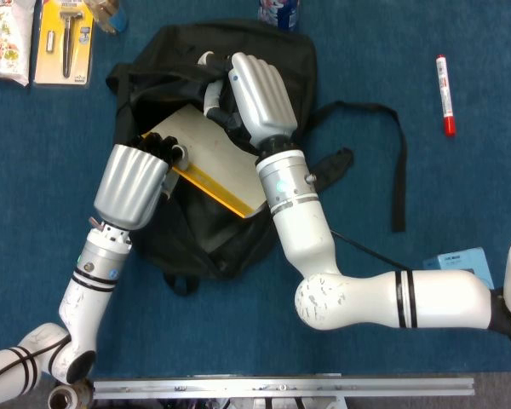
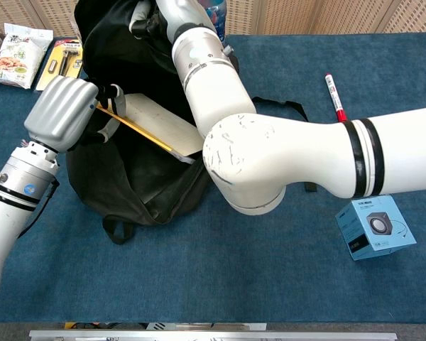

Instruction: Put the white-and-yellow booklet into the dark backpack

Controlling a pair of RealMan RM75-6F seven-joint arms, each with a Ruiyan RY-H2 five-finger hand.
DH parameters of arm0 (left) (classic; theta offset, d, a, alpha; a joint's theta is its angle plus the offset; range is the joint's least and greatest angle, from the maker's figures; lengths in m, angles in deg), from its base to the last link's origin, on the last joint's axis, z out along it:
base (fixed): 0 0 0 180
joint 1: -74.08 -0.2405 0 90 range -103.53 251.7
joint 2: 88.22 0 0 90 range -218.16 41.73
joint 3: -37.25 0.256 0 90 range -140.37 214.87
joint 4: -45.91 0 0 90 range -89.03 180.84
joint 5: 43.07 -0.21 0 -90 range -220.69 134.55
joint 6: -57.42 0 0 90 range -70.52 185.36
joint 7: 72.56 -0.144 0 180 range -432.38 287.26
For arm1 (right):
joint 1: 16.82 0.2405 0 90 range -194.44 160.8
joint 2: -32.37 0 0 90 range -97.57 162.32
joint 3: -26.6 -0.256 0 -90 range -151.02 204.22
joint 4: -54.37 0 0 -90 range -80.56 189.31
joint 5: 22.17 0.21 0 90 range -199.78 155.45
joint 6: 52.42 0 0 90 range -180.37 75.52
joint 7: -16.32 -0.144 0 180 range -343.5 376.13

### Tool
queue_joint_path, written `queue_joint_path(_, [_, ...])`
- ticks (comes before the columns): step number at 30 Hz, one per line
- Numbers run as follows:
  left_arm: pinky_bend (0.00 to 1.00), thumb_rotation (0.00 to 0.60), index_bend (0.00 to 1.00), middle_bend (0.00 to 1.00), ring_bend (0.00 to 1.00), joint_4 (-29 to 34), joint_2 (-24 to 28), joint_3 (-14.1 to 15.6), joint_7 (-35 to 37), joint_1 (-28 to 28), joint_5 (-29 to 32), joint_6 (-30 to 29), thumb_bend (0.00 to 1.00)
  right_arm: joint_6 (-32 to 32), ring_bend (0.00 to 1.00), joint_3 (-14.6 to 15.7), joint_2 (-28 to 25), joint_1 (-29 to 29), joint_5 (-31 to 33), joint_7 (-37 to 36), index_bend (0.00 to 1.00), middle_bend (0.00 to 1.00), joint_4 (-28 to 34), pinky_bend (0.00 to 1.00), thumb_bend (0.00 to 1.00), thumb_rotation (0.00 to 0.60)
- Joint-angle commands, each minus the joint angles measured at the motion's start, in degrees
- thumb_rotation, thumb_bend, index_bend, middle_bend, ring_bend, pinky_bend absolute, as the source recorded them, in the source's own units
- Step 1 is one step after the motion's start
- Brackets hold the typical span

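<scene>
Chest view — right hand (image 1: pixel 260 94) grip unclear, left hand (image 2: pixel 65 114) pinching booklet (image 2: pixel 167 126) at backpack (image 2: pixel 138 181).

You had a blue carpeted surface (image 1: pixel 460 341). The dark backpack (image 1: pixel 196 230) lay on it at upper centre, its strap (image 1: pixel 399 170) trailing to the right. A red-capped marker (image 1: pixel 444 94) lay at upper right, a blue box (image 2: pixel 375 228) at lower right, and a snack bag (image 1: pixel 4 38) beside a carded tool (image 1: pixel 66 38) at upper left.
</scene>
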State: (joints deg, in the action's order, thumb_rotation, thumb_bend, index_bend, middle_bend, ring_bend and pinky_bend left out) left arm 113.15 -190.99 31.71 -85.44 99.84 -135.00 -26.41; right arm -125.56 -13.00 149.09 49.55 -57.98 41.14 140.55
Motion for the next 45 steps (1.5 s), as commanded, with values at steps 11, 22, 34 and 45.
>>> queue_joint_path(11, [0.63, 0.6, 0.62, 0.6, 0.51, 2.55, -1.89, -2.03, -4.58, -1.83, 5.45, 0.86, 0.56, -0.29, 0.55, -0.12, 0.53, 0.48, 0.23, -0.33, 0.63, 0.59, -0.59, 0.75, 0.81, 0.6])
queue_joint_path(22, [0.63, 0.6, 0.62, 0.6, 0.52, 6.31, -2.24, -2.13, -9.67, -0.62, 5.66, 2.65, 0.56, -0.63, 0.55, -0.15, 1.0, 0.72, 0.37, -0.29, 0.63, 0.59, -1.06, 0.75, 0.81, 0.6])
queue_joint_path(34, [0.63, 0.6, 0.62, 0.6, 0.52, 5.03, -3.73, -0.62, -12.15, 0.79, 3.31, 3.66, 0.55, -0.9, 0.55, -0.17, 1.05, 0.56, 0.34, -0.31, 0.63, 0.58, -0.78, 0.75, 0.81, 0.6])
queue_joint_path(45, [0.63, 0.6, 0.62, 0.6, 0.51, 3.03, -3.97, -0.02, -12.61, 1.91, 2.37, 5.21, 0.55, -0.6, 0.55, -0.27, 0.92, 0.31, 0.99, -0.39, 0.63, 0.58, 0.42, 0.75, 0.81, 0.6])
